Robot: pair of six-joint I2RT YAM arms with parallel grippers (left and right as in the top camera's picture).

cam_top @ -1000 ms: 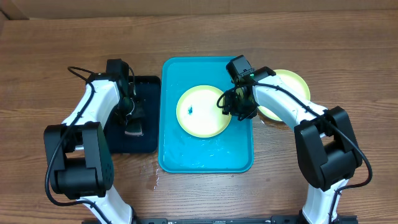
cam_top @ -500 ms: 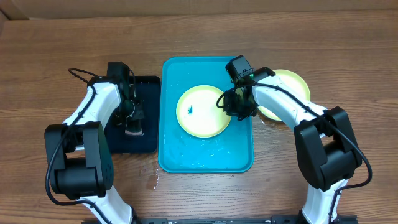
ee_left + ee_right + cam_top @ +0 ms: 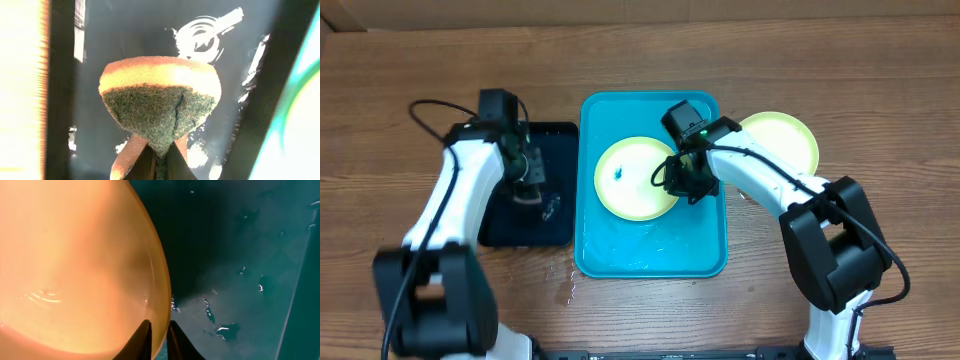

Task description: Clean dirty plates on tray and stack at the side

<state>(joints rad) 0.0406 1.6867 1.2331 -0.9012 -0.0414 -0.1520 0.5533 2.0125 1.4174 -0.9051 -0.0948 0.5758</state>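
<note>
A yellow-green plate [image 3: 632, 180] with a small dark blue smudge lies on the turquoise tray [image 3: 650, 250]. My right gripper [image 3: 682, 180] is shut on its right rim; the wrist view shows the fingers [image 3: 159, 330] pinching the plate's edge [image 3: 75, 270], still resting on the wet tray [image 3: 240, 255]. A second yellow-green plate [image 3: 785, 135] lies on the table right of the tray. My left gripper [image 3: 525, 185] is shut on a sponge [image 3: 160, 100], yellow with a green scouring face, held above the black tray [image 3: 535, 225]. No light blue plate is in view.
The black tray [image 3: 135, 30] stands just left of the turquoise tray and holds water drops. Water also lies on the turquoise tray's floor and on the table at its front left corner [image 3: 568, 290]. A brown cardboard edge runs along the back of the table.
My right gripper has pulled the smudged plate a little to the left on the tray. My left gripper has lifted the sponge and moved slightly back over the black tray.
</note>
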